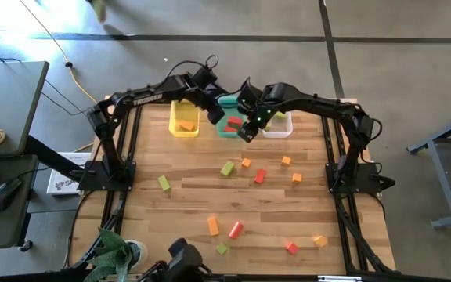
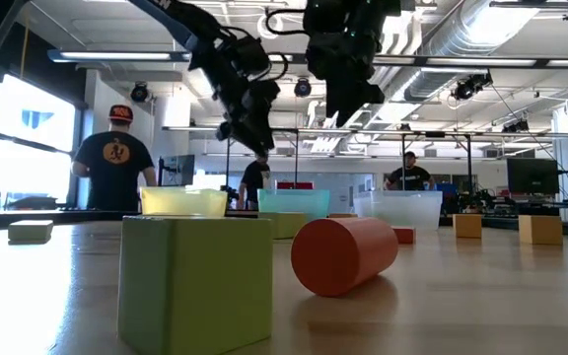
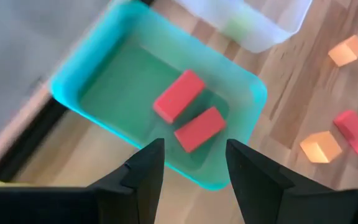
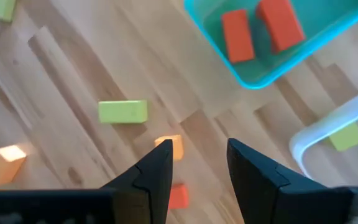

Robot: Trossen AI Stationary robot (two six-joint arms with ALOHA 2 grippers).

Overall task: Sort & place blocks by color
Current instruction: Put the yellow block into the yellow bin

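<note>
From above, the left gripper [image 1: 213, 117] and right gripper [image 1: 247, 129] hang over the row of bins at the far bench [image 1: 194, 188] edge: yellow bin [image 1: 185, 117], teal bin [image 1: 229, 125], clear bin [image 1: 277, 125]. Loose blocks [image 1: 227, 168] lie scattered across the bench.

At bench level, a green cube [image 2: 195, 281] and a red cylinder [image 2: 343, 254] sit nearest.

The left wrist shows its fingers [image 3: 146, 171] apart and empty over the teal bin, which holds two red blocks [image 3: 199, 128].

The right wrist shows its fingers [image 4: 155, 171] apart and empty above an orange block [image 4: 174, 145].
</note>
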